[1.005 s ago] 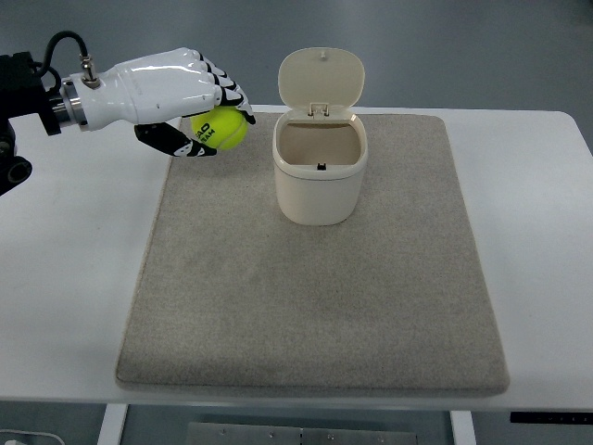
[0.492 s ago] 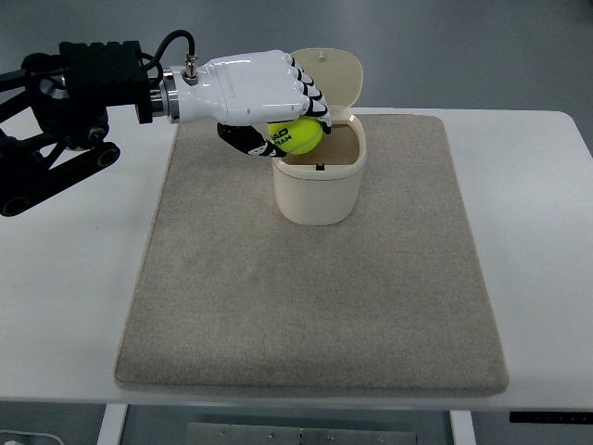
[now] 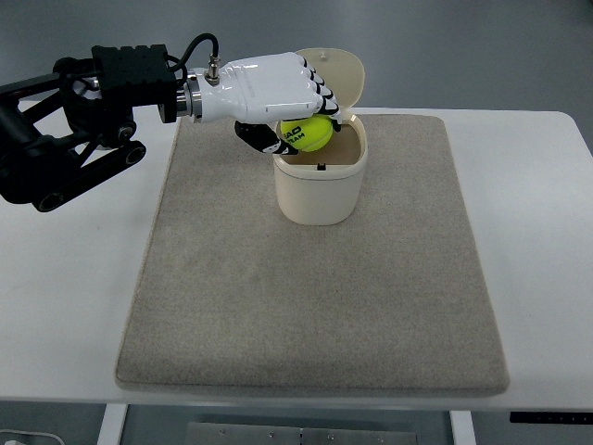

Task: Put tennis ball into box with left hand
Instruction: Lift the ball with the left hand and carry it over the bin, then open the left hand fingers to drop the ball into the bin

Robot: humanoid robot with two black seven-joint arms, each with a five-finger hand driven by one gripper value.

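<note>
Your left hand [image 3: 278, 88] reaches in from the left, fingers wrapped around the yellow tennis ball [image 3: 307, 133], which hangs directly above the open mouth of the cream box [image 3: 319, 190]. The ball sits at the left part of the opening, level with the rim. The box stands at the far end of the grey mat [image 3: 315, 306] on the white table [image 3: 65, 278], its hinged lid [image 3: 345, 76] upright behind the hand.

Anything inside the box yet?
Nothing seen inside the box: only bare inner wall at its front. The left robot hand holds the tennis ball over the opening, hiding the rest of the interior.
</note>
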